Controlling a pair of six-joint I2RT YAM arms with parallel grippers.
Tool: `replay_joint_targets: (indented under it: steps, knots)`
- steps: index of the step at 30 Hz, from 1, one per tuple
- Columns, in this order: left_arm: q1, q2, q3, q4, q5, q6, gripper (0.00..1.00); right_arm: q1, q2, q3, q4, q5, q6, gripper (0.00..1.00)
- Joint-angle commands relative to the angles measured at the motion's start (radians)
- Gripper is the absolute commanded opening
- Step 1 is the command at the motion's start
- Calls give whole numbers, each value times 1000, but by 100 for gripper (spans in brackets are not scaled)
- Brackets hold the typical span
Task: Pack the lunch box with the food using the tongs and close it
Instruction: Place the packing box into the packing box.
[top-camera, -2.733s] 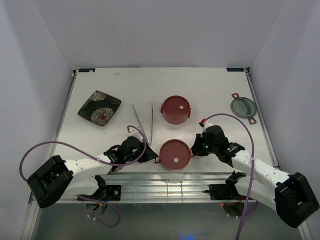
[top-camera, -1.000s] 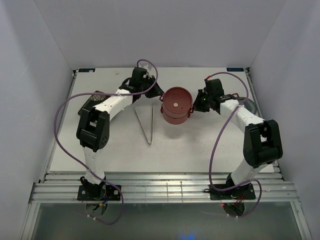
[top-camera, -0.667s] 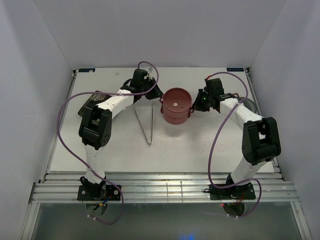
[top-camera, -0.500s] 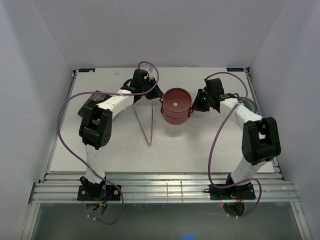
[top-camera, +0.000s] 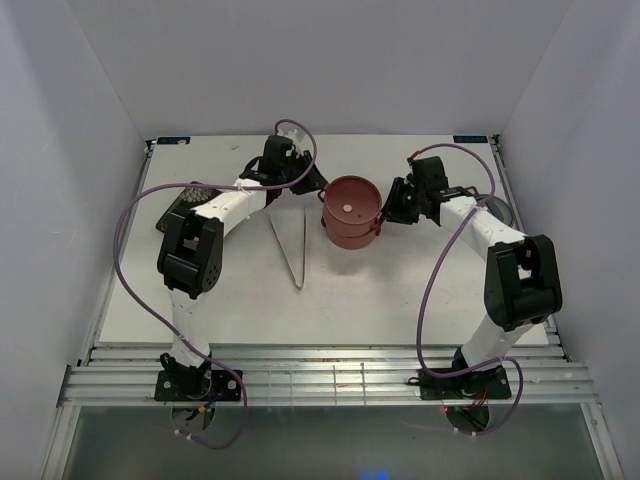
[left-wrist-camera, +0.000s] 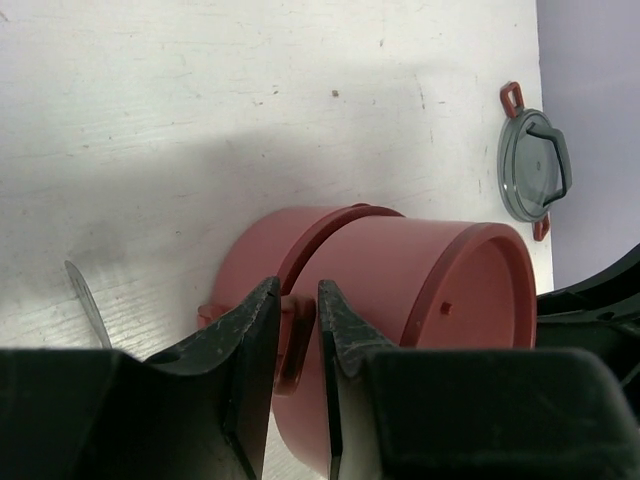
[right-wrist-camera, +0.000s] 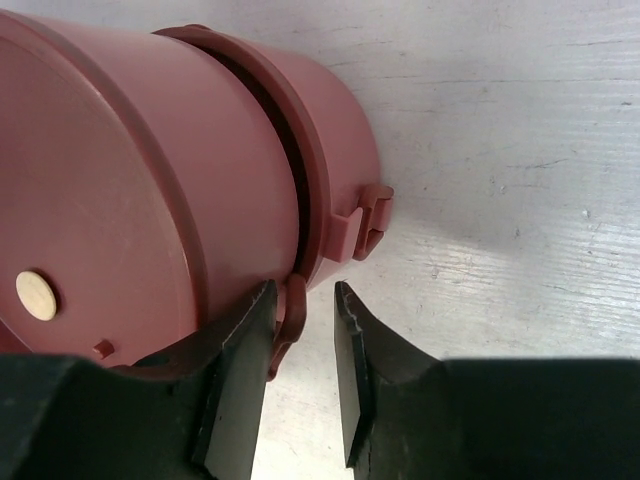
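1. the lunch box (top-camera: 350, 208) stands at the back-centre of the table (top-camera: 400, 290), its two dusty-red tiers stacked and the upper one open, with a pale piece inside.
2. the left gripper (top-camera: 310, 186) is at the box's left side. in the left wrist view its jaws are narrowly parted, and a small side handle (left-wrist-camera: 292, 345) of the box sits in the gap.
3. the right gripper (top-camera: 391, 208) is at the box's right side. in the right wrist view its jaws are also only slightly apart around a handle loop (right-wrist-camera: 292, 318), with a sliver of table showing between the loop and one finger (right-wrist-camera: 355, 370).
4. a second handle (right-wrist-camera: 368, 222) on the lower tier sticks out just beyond that gripper, and a dark seam runs between the tiers.
5. the tongs (top-camera: 291, 248) lie flat on the table left of the box, apart from it, v pointing toward the near edge; neither gripper touches them.
6. a grey round lid (top-camera: 503, 208) with red tabs lies to the right, partly under the right arm.
7. a dark floral plate (top-camera: 178, 207) shows at the left, partly covered by the left arm.
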Motion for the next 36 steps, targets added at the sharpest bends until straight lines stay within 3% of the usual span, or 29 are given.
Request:
replay_joint_targets:
  steps: [1, 9, 31, 36]
  knots:
    - [-36, -11, 30, 40, 116, -12, 33, 22, -50, 10, 127, -87, 9, 36]
    - [-36, -2, 21, 52, 116, -17, 33, 6, -25, 36, 127, -97, 1, 24]
    - [-36, -19, -100, 131, 84, -84, 33, -32, 13, 129, 89, -81, -32, 24]
    - [-36, -25, -106, 129, 70, -84, 37, -34, -27, 115, 77, -51, -42, 29]
